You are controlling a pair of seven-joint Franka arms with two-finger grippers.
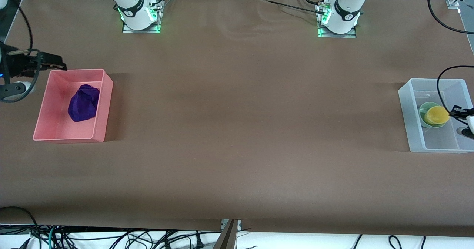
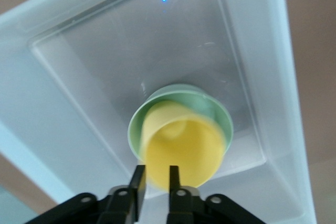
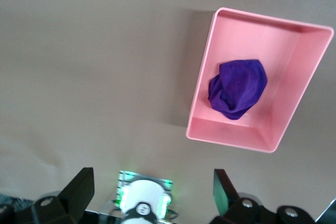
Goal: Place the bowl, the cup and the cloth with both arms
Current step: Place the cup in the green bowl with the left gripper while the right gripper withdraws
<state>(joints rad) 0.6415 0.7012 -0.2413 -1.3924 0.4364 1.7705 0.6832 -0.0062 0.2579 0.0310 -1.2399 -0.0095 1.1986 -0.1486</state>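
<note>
The yellow cup [image 1: 437, 115] lies tilted inside the mint-green bowl [image 1: 425, 110]. The bowl stands in a clear plastic bin [image 1: 411, 130] at the left arm's end of the table. My left gripper [image 1: 458, 112] hangs over the bin, just above the cup's rim. In the left wrist view the cup [image 2: 184, 145] fills the bowl [image 2: 212, 107]. My left gripper [image 2: 155, 174] has its fingers a narrow gap apart and grips nothing. The purple cloth [image 1: 83, 103] lies bunched in a pink bin [image 1: 100, 108]. My right gripper [image 1: 55, 64] is wide open and empty over the table beside that bin.
The right wrist view shows the cloth [image 3: 239, 87] in the pink bin [image 3: 226, 135], with the right gripper [image 3: 152, 174] above bare brown table. The arm bases [image 1: 139, 16] stand along the table's edge farthest from the front camera. Cables hang over the clear bin [image 2: 105, 51].
</note>
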